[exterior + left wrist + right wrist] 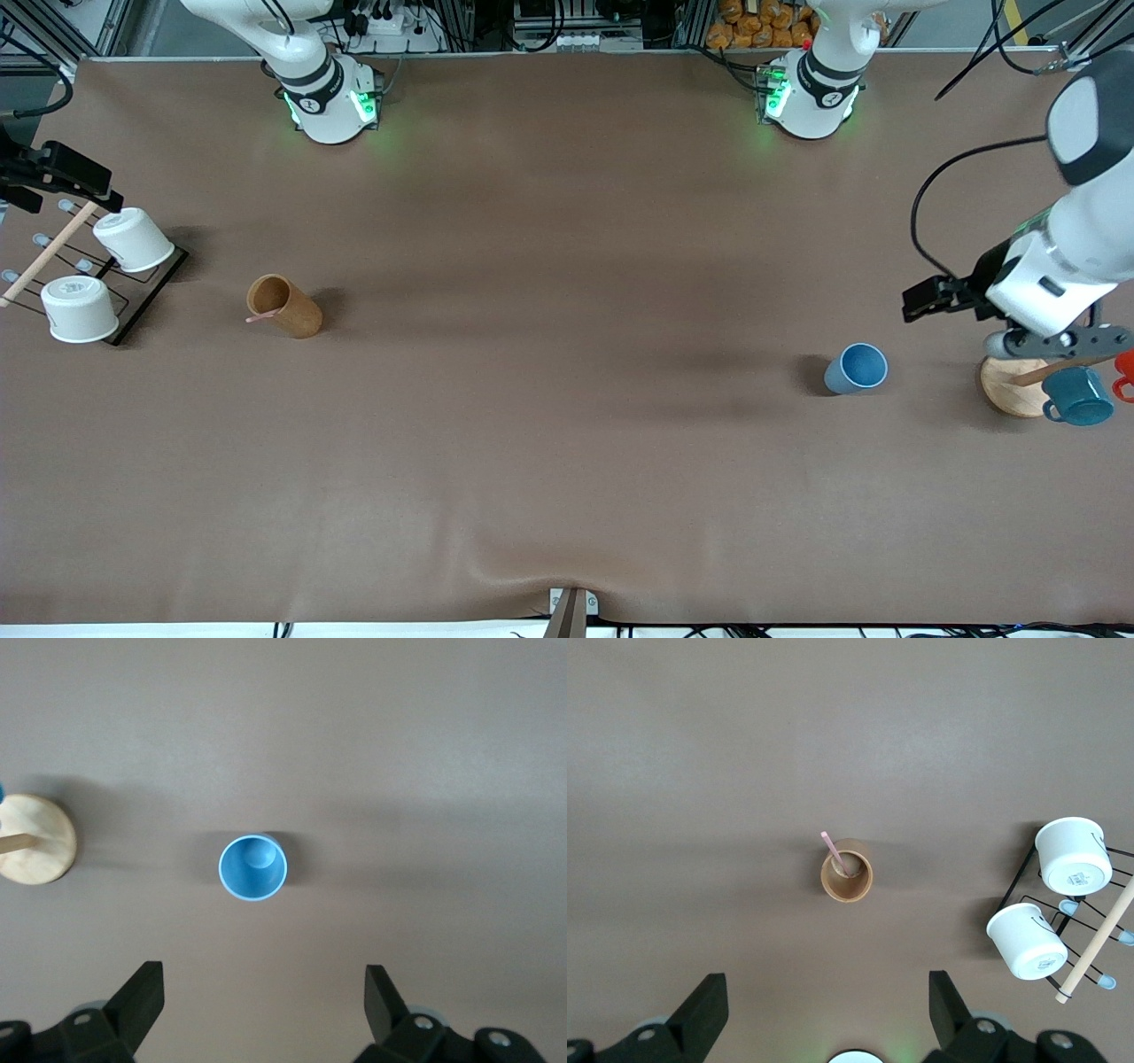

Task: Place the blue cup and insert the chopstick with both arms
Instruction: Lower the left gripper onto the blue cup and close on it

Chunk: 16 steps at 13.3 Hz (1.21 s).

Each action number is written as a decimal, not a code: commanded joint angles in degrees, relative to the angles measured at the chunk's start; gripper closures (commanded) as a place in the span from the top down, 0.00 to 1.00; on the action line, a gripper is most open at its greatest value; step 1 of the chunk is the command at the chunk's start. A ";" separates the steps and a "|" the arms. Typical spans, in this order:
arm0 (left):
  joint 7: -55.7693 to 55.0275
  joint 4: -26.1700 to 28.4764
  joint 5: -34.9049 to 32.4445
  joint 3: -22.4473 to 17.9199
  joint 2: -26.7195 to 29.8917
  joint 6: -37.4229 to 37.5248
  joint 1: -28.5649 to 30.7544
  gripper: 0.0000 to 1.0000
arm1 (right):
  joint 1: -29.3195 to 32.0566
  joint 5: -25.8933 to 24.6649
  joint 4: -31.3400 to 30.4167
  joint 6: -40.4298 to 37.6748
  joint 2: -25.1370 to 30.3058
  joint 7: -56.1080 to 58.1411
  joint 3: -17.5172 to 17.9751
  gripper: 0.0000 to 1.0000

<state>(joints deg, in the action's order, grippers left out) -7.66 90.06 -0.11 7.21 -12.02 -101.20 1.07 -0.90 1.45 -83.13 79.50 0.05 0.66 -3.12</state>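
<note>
The blue cup stands upright on the brown table toward the left arm's end; it also shows from above in the left wrist view. The pale-pink chopstick leans inside a brown cork cylinder toward the right arm's end, and both show in the right wrist view, the chopstick in the cylinder. My left gripper is open and empty, high over the table beside the blue cup. My right gripper is open and empty, high over the table beside the cylinder.
A round wooden mug stand with a teal handled mug and a red mug is at the left arm's end. A black wire rack with two white cups and a wooden rod is at the right arm's end.
</note>
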 commanded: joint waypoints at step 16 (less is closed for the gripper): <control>1.51 29.38 -4.47 0.26 -4.58 -39.51 7.01 1.00 | -0.33 -0.04 0.43 -0.13 -0.49 -0.13 -0.40 1.00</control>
<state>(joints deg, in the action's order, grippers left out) -6.16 119.21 -3.51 7.11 -15.77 -139.28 7.67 -1.01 1.41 -83.16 79.51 -0.22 0.66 -3.22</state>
